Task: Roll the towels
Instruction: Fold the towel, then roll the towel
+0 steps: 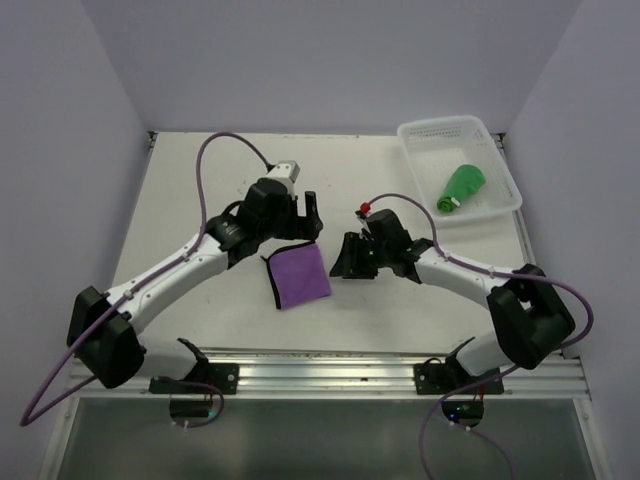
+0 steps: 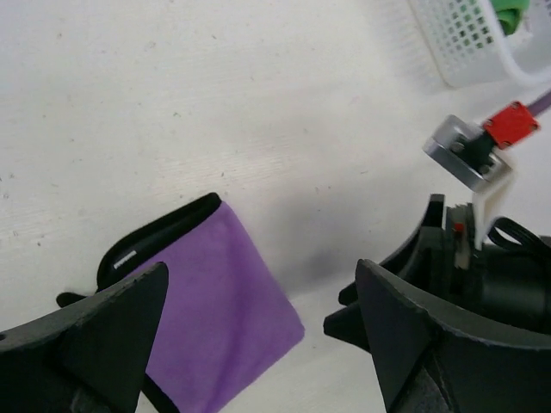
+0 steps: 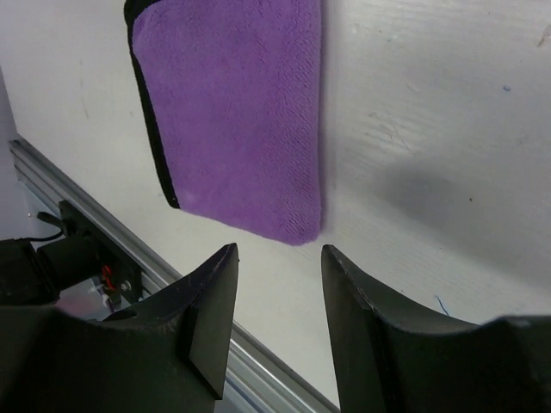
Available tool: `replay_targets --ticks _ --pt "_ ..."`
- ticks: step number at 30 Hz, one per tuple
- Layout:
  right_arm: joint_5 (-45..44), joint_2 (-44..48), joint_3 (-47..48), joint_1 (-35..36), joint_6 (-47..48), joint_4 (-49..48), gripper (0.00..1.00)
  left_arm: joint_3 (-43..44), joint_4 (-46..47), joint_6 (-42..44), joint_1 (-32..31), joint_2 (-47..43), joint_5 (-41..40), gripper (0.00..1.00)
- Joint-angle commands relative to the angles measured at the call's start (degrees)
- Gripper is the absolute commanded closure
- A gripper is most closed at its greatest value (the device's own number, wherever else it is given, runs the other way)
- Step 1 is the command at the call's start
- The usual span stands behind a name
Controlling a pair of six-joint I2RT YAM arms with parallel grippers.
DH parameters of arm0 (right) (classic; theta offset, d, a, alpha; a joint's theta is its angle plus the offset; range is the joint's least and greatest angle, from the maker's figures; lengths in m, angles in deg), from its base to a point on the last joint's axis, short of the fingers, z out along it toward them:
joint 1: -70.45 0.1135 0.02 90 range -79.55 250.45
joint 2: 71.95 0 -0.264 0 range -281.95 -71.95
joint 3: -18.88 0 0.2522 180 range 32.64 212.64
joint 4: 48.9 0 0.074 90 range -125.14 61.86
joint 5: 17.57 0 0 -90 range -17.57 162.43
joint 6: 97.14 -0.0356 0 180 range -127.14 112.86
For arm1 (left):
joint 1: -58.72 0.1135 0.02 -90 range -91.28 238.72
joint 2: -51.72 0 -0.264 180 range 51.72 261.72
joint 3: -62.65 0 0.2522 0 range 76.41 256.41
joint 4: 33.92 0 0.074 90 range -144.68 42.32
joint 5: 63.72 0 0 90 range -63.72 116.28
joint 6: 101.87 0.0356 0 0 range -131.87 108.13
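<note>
Left gripper [image 2: 258,280] and right gripper [image 3: 277,254], both spread empty, hover at the purple towel's [image 1: 297,276] edges.

Robot lab test cell: plain lilac walls [image 1: 330,60] enclose white tabletop [image 1: 350,160]; left arm [image 1: 190,262], right arm [image 1: 460,272] bolted to aluminium rail [image 1: 320,366] at near edge.

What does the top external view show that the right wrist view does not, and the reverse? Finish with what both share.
Only top external: the green towel lying in the white basket, and the left end effector. Only right wrist: that the right end effector is open, nothing between its jaws. Both: the purple towel flat on the table, black edging along one side.
</note>
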Motion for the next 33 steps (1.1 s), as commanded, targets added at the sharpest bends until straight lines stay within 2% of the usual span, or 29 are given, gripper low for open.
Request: replay_targets --ticks 1,8,18,24,32,33 --pt "1.85 -1.35 -1.08 0.31 -4.0 -8.25 0.53 5.42 -5.3 5.05 2.74 6.66 5.1 0.07" --pt "-0.1 -4.87 -7.5 2.59 -10.59 -17.81 0.52 6.14 -3.99 4.09 2.66 12.47 7.65 0.15" --pt "-2.64 -9.96 -9.17 3.39 -11.91 -21.26 0.53 6.13 -3.46 3.64 2.66 15.81 9.32 0.2" --pt "-1.94 -10.5 -10.31 3.39 -12.09 -21.87 0.64 6.66 -3.81 4.35 2.74 16.68 8.61 0.2" --pt "-2.81 -11.64 -10.84 4.62 -11.3 -21.96 0.66 7.28 -4.51 2.86 2.57 19.15 7.91 0.25" --pt "-2.9 -11.9 -11.02 4.79 -11.39 -22.13 0.71 7.19 -4.42 2.77 2.66 19.32 7.82 0.26"
